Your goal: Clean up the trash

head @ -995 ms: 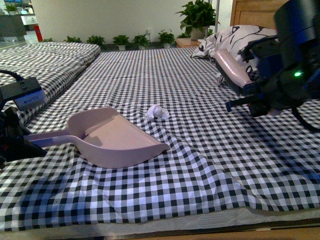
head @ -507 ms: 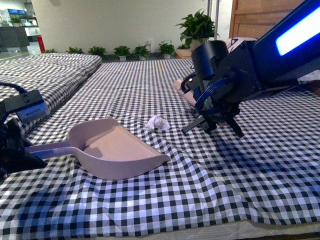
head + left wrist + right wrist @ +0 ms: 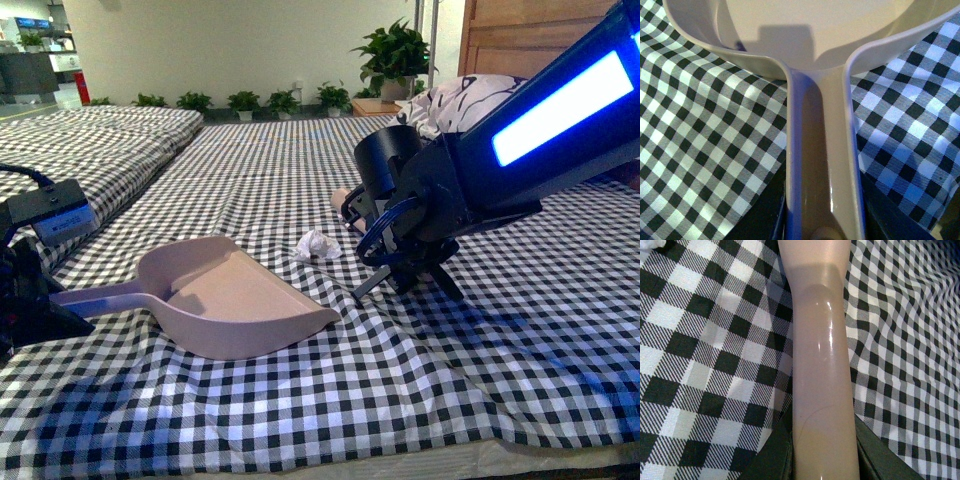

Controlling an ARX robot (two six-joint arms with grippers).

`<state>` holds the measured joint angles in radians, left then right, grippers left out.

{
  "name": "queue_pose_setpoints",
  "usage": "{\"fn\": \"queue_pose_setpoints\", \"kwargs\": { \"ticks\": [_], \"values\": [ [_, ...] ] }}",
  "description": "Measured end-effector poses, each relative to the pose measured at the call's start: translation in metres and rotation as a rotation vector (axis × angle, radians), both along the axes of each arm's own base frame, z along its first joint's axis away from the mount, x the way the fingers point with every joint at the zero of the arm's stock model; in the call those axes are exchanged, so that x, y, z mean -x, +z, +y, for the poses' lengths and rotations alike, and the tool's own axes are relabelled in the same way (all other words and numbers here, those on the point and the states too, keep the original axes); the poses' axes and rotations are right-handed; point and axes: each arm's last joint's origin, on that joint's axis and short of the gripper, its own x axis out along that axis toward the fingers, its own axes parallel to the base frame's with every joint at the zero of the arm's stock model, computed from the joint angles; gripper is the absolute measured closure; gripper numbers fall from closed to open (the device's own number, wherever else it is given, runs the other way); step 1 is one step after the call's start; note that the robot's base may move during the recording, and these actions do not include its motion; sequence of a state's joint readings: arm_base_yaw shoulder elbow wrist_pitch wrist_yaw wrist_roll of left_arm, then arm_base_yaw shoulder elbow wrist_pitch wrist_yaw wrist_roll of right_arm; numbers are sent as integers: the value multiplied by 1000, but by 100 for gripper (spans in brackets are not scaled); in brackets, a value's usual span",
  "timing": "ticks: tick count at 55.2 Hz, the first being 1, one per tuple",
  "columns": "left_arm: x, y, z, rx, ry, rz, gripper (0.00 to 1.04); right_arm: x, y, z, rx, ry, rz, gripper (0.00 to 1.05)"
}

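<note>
A pinkish dustpan (image 3: 815,30) fills the close-up. Its long channelled handle (image 3: 822,175) runs from the camera out to the wide, empty scoop, where a soft shadow falls across the inner surface. The pan rests on black-and-white checked cloth (image 3: 705,150), which shows on both sides of the handle.

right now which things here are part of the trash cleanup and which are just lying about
Part of the job:
trash wad
dustpan, held by left gripper
brush handle, held by right gripper

Just lying about:
patterned pillow
potted plants
</note>
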<state>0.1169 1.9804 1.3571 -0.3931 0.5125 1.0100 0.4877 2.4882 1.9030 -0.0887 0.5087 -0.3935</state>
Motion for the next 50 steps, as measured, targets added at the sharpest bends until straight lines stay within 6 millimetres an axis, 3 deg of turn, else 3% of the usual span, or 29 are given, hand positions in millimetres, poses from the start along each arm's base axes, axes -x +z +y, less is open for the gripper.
{"fn": "queue_pose_setpoints", "kwargs": {
  "ticks": [8, 13, 21, 27, 31, 38, 45, 50],
  "values": [
    [0, 0, 0, 0, 0, 0, 78, 3, 0, 4, -5, 9, 50, 85],
    [0, 0, 0, 0, 0, 0, 78, 10, 6, 5, -116, 45, 167, 85],
    [0, 0, 0, -1, 0, 0, 78, 61, 41, -15, -492, 271, 499, 85],
    [0, 0, 0, 0, 0, 0, 78, 85, 62, -34, -602, 356, 587, 85],
    [0, 0, 0, 0, 0, 0, 78, 92, 85, -54, -627, 343, 554, 85],
    [0, 0, 0, 0, 0, 0, 78, 84, 123, -99, -654, 255, 413, 85],
    [0, 0, 0, -1, 0, 0, 78, 77, 138, -134, -650, 161, 317, 85],
    [0, 0, -1, -1, -1, 0, 78, 73, 136, -143, -648, 132, 269, 85]
  ]
}}
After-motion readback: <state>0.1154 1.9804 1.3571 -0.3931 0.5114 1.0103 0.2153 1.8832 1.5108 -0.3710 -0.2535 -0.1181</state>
